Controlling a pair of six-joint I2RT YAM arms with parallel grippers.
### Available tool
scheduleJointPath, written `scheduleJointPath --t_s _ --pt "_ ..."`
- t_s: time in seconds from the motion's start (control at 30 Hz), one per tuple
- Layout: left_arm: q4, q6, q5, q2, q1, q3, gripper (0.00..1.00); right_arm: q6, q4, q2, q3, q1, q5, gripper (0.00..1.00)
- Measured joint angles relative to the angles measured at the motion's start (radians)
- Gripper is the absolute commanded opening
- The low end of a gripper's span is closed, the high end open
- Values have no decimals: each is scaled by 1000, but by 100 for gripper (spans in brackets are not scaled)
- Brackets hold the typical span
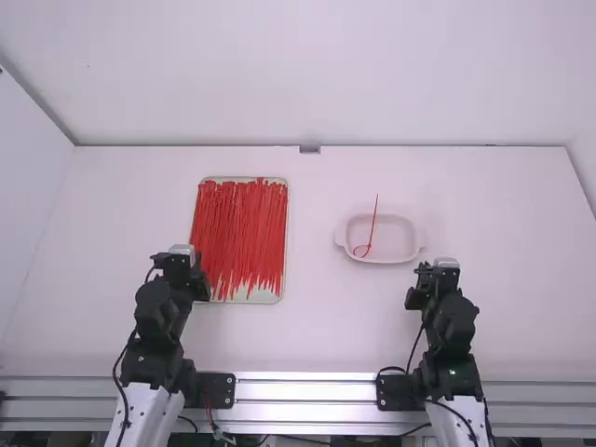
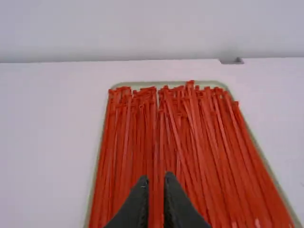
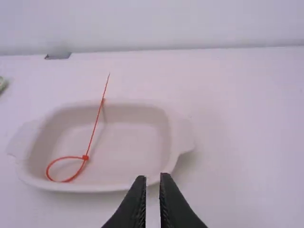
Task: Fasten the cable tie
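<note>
White table (image 1: 484,196); cable tie (image 1: 372,223) overhangs dish (image 1: 417,245) rim.

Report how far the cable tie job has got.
Done: one cable tie lies looped and fastened in the white dish. In hand: nothing; the left pincer and right pincer are both shut and empty. Left: the pile of loose ties on the tray, if more are wanted.
</note>
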Motion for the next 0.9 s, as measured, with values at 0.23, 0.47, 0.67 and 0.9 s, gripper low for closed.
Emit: scheduleJointPath --t_s 0.23,0.47,0.67,0.9 --pt "-2 0 -5 -108 0 -109 0 0 0 -95 0 0 2 0" --pt "5 0 -13 -198 0 -116 0 1 0 -172 0 0 0 0" --pt "6 0 -13 -267 0 -116 0 2 1 -210 0 0 0 0" --pt "6 0 -12 -318 0 -116 0 -1 0 -210 0 0 -1 0"
